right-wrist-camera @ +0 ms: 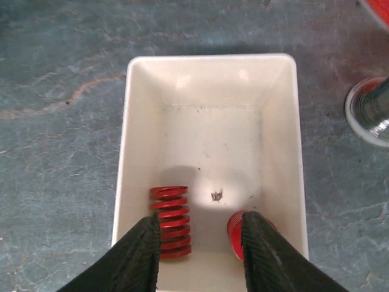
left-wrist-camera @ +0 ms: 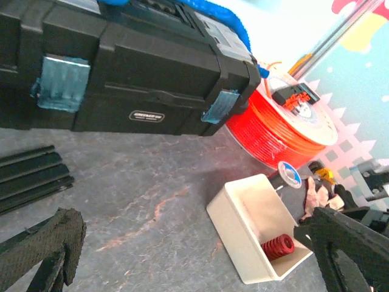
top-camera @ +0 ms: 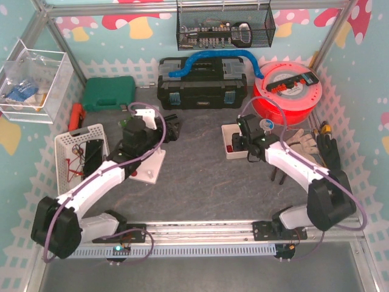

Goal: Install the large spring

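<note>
A small white bin (right-wrist-camera: 209,79) holds two red springs. One spring (right-wrist-camera: 171,213) lies lengthwise at the bin's left; the other (right-wrist-camera: 236,234) is half hidden behind my right finger (right-wrist-camera: 264,255). I cannot tell which of them is the large spring. My right gripper (right-wrist-camera: 200,255) hovers above the bin (top-camera: 230,131) with its jaws apart and the springs below them, gripping nothing. My left gripper (left-wrist-camera: 194,261) hangs wide open and empty over the table, left of the bin (left-wrist-camera: 243,225), where one spring (left-wrist-camera: 278,247) shows. A white fixture plate (top-camera: 149,165) lies under the left arm.
A black toolbox (top-camera: 202,82) stands at the back, with a red filament spool (top-camera: 285,91) to its right and a green case (top-camera: 108,92) to its left. A white basket (top-camera: 79,152) sits at the left and gloves (top-camera: 301,143) at the right. Black rails (left-wrist-camera: 30,179) lie near the left gripper.
</note>
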{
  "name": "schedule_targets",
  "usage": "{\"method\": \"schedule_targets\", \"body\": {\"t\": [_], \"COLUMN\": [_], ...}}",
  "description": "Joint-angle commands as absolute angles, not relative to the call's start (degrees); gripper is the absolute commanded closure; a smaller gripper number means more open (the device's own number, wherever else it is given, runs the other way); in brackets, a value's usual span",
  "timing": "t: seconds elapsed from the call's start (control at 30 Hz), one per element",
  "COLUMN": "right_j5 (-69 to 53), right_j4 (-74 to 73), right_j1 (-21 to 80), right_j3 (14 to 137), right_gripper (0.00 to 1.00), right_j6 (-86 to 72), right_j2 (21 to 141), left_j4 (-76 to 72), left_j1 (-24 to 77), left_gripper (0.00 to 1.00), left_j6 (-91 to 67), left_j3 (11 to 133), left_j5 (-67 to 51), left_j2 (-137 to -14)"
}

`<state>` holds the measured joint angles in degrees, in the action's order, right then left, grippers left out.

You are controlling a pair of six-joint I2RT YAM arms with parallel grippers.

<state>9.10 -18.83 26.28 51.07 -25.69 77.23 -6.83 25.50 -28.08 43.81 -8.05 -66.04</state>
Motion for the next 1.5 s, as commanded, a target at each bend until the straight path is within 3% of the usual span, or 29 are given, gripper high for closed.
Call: {"method": "schedule_targets", "body": {"t": [0.0,0.27,0.5,1.07,1.47], "right_j5": [10.0,13.2,14.1,10.4,11.4], "right_j4": [-26.5,-34.6,-36.9,-31.1,-29.7], "right_j1": [25.5,25.4,25.3,24.6,23.9], "right_j3": [56.2,62.4,62.4,64.1,66.0], "right_gripper": [0.64,0.65,0.56,0.53,0.5], "right_j6": [-25.6,-27.5,-28.9,-28.3,-27.2], "right_j2": [82.6,90.6,92.2,100.8,100.1], "left_j4": [-16.5,-16.4,-16.5,-16.7,-16.7], "left_j1": [27.2,27.2,27.2,27.4,27.4], "left_gripper": [0.01,0.01,0.01,0.01,0.01], "left_j6": [-27.1,-26.7,-26.5,-26.4,-26.3], "left_j3": [41.5,40.2,39.3,38.5,38.5], "left_j5": [-6.0,-4.8,-4.1,-2.9,-2.7], "left_j2": [-70.4,-73.9,-71.4,-68.9,-69.1]}}
